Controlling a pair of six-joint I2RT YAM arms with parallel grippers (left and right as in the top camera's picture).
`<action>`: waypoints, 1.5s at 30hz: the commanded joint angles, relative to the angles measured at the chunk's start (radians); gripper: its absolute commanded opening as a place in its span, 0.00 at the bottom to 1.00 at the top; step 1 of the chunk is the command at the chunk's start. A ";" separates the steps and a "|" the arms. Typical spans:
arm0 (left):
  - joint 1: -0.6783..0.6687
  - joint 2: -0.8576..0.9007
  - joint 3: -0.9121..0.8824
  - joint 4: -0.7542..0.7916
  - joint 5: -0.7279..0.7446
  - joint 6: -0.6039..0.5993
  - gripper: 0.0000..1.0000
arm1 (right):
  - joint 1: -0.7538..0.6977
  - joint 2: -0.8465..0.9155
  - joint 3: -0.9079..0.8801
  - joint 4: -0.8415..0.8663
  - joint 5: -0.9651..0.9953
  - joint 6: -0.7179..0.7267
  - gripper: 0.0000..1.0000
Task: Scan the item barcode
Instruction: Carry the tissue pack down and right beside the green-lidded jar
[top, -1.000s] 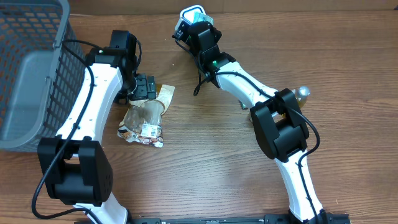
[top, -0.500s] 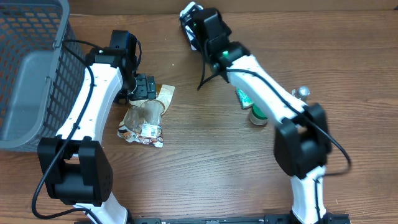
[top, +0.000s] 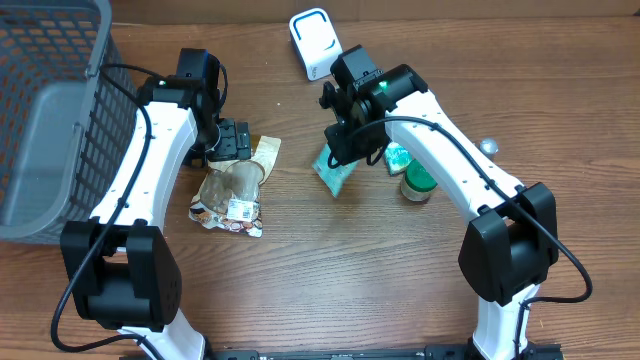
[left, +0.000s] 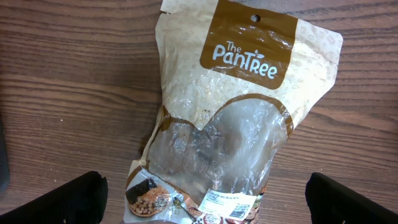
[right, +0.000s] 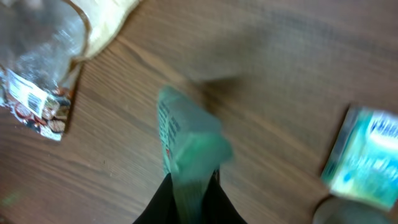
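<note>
We see the right pincer (right: 188, 194) clamped on the green packet (right: 186, 143) near the white scanner (top: 313, 42), with a teal box (top: 398, 158) and a green jar (top: 417, 184) just beside, while the left pincer (top: 232, 140) gapes wide over a snack pouch (left: 236, 124) whose Pantree name only the left wrist view shows, by the grey basket (top: 70, 40).

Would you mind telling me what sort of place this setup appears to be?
Probably a mock shop checkout on a wooden table: a grey basket at one side, a white scanner at the far edge, and packaged goods such as the PanTree pouch and a green packet.
</note>
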 joint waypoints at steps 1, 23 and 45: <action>-0.001 0.013 -0.003 0.001 0.004 0.019 1.00 | -0.019 -0.001 -0.021 -0.002 0.050 0.034 0.16; -0.001 0.013 -0.003 0.001 0.004 0.019 1.00 | 0.010 0.002 -0.038 0.143 0.080 0.558 0.36; -0.001 0.013 -0.003 0.001 0.004 0.019 1.00 | 0.035 0.043 -0.361 0.453 0.135 0.707 0.14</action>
